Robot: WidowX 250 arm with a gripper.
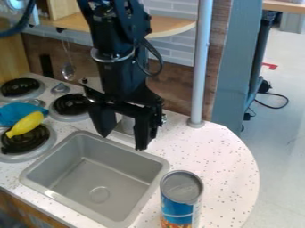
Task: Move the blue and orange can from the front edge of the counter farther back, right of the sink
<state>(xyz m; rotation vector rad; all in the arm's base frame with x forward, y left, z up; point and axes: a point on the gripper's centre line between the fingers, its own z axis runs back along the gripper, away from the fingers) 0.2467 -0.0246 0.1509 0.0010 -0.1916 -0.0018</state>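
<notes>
Space is seen between the two fingers of the black gripper (123,141), which are spread well apart, pointed downward, and nothing is held by them. The gripper is hung from the arm above the far part of a grey sink (101,176), by which a rounded drain is shown in the floor of the basin. Part of a grey faucet (127,125) is seen between the fingers, behind them. The sink is set into a white, dark-speckled table (223,164), whose rounded end is spread to the right of the gripper in the view.

To the lower right of the gripper, nearer to the camera, a can (181,190) is stood upright on the table beside the sink's right rim, with a grey top and a mostly blue label. No contact is made between it and the gripper.

To the left of the gripper, beyond the sink's left side, a yellow banana (26,124) is laid slantwise over the near black burner (25,140), just beside a crumpled blue cloth (18,114). Two more coil burners are placed behind these. Behind the gripper and to its right, a grey pole (200,75) is footed on the table; behind it and to its left, a metal spoon (68,71) is hung.
</notes>
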